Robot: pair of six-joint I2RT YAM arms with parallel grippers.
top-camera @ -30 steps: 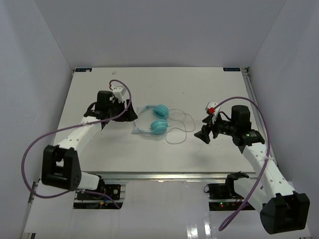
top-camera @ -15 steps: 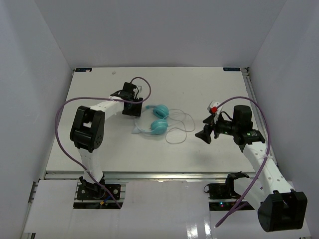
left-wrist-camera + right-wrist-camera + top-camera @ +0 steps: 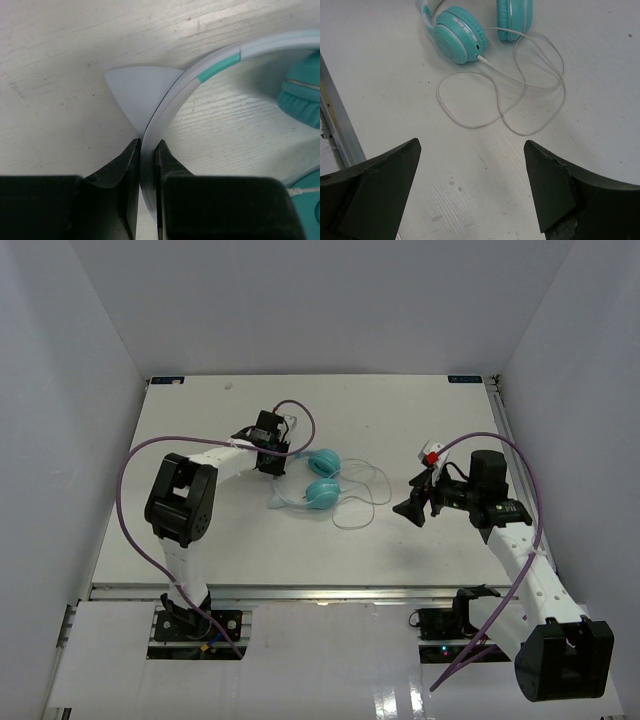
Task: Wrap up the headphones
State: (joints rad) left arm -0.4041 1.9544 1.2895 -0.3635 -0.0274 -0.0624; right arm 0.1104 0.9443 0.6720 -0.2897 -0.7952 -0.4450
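Observation:
The headphones (image 3: 321, 492) lie mid-table: two teal ear cups, a pale headband and a thin cord (image 3: 355, 502) looped to their right. My left gripper (image 3: 279, 461) is at the headband's far-left curve. In the left wrist view it (image 3: 146, 145) is shut on the headband (image 3: 167, 105), beside a pale triangular tab (image 3: 135, 90), with both ear cups (image 3: 302, 97) at the right edge. My right gripper (image 3: 411, 508) hovers open to the right of the cord. Its wrist view shows the jaws wide apart (image 3: 470, 145), with the cord (image 3: 520, 97) and ear cups (image 3: 457, 40) ahead of them.
Purple robot cables (image 3: 130, 500) arc over both arms. The white table (image 3: 200, 550) is walled on the left, back and right. A metal rail (image 3: 300, 592) runs along its near edge.
My left arm swung in from the left to the headband and its gripper shut on it. The headphones shifted slightly. The right arm barely moved and stayed open.

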